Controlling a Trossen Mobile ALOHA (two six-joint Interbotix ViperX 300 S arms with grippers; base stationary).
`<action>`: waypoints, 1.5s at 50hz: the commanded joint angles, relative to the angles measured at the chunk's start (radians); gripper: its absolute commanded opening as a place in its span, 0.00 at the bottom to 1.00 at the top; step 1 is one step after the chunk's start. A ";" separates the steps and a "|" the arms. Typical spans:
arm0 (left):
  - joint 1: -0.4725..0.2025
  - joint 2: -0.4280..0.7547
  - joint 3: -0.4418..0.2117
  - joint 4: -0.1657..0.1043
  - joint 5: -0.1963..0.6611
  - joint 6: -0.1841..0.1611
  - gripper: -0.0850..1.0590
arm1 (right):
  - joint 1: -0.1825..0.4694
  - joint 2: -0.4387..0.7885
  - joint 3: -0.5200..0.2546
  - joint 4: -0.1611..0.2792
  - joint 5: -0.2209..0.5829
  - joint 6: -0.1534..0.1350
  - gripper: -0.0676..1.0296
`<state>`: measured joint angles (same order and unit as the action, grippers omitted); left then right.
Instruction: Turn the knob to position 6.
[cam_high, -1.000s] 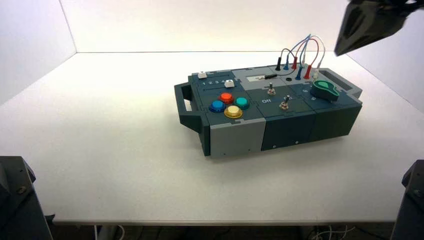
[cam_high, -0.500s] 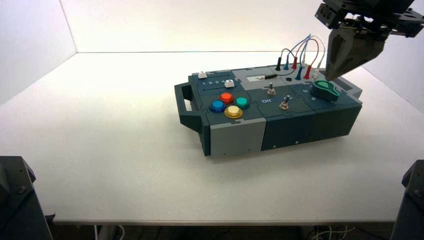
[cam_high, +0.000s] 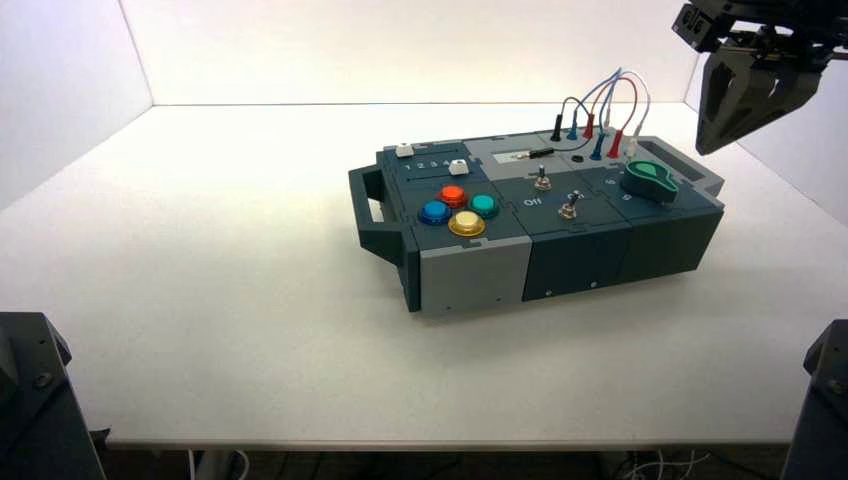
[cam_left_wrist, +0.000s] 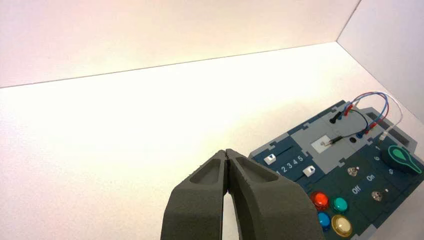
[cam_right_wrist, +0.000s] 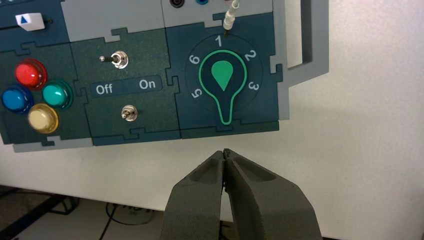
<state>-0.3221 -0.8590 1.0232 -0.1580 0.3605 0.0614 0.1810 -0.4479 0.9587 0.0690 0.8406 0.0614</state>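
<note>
Leftmost, the left pincer (cam_left_wrist: 226, 152) is parked over the tabletop (cam_high: 250, 380), its tips together, gripping nothing, presumably because one arm suffices. Near the middle, the box (cam_high: 475, 275) bears four coloured buttons, then two metal toggle switches. Toward its right end sits the green knob (cam_right_wrist: 223, 87), on the dark panel close to the box's front edge; its narrow tip points away from the 1, between 3 and 5, so position 6 (cam_right_wrist: 194, 59) has yet to be reached. Beyond the box's right end, the right pincer (cam_high: 703, 150) hangs above the tabletop, closed and empty, probably being lowered for an approach; it likely must open to straddle the knob. Pale walls enclose the tabletop's back and sides; cables show below its front edge.
</note>
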 joint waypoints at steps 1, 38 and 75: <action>-0.003 0.000 -0.025 -0.002 -0.005 -0.002 0.05 | -0.006 0.025 -0.035 -0.002 -0.008 0.003 0.04; -0.003 -0.023 -0.023 0.000 0.006 0.000 0.05 | -0.063 0.155 -0.069 -0.031 -0.029 0.006 0.04; -0.003 -0.035 -0.023 -0.002 0.006 0.000 0.05 | -0.063 0.273 -0.091 -0.031 -0.087 0.005 0.04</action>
<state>-0.3206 -0.8943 1.0232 -0.1580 0.3712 0.0614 0.1227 -0.1687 0.8974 0.0383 0.7593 0.0629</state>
